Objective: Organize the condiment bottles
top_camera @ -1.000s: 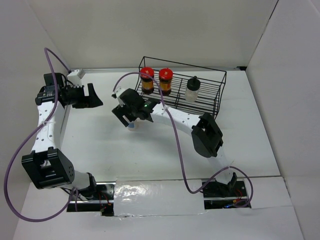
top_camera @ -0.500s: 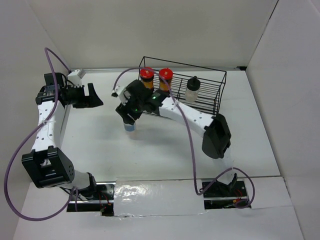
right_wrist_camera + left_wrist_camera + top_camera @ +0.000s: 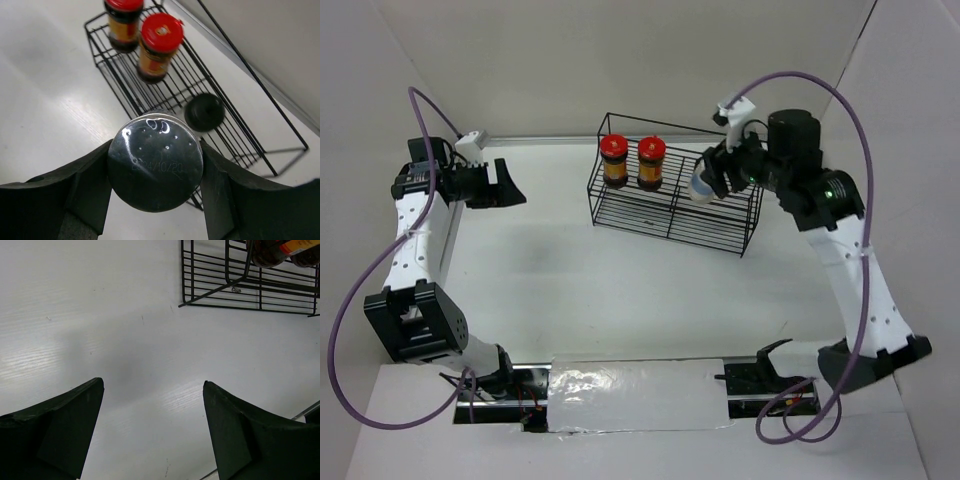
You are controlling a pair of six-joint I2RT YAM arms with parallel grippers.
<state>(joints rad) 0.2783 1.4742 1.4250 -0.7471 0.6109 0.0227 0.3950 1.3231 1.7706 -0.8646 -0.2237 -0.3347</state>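
The right pincer (image 3: 155, 176) is pinching the dark-capped jar (image 3: 155, 160) by its sides, one finger pressing on each flank. It is holding the jar over the right part of the wire rack (image 3: 150, 100), apparently clear of the wires. Just beyond the jar, the black-capped bottle (image 3: 204, 112) is standing in the rack. Further along, the two red-capped jars (image 3: 159, 45) are standing side by side at the rack's left end.

The left pincer (image 3: 152, 430) is hovering spread and empty over the bare worktop (image 3: 100, 315), well apart from the rack.

Three of the four bottles are sitting in the rack, so the task looks nearly done. What seems left is lowering this last jar into a free spot beside the black-capped bottle and letting go. Which gap it is heading for, I cannot tell.
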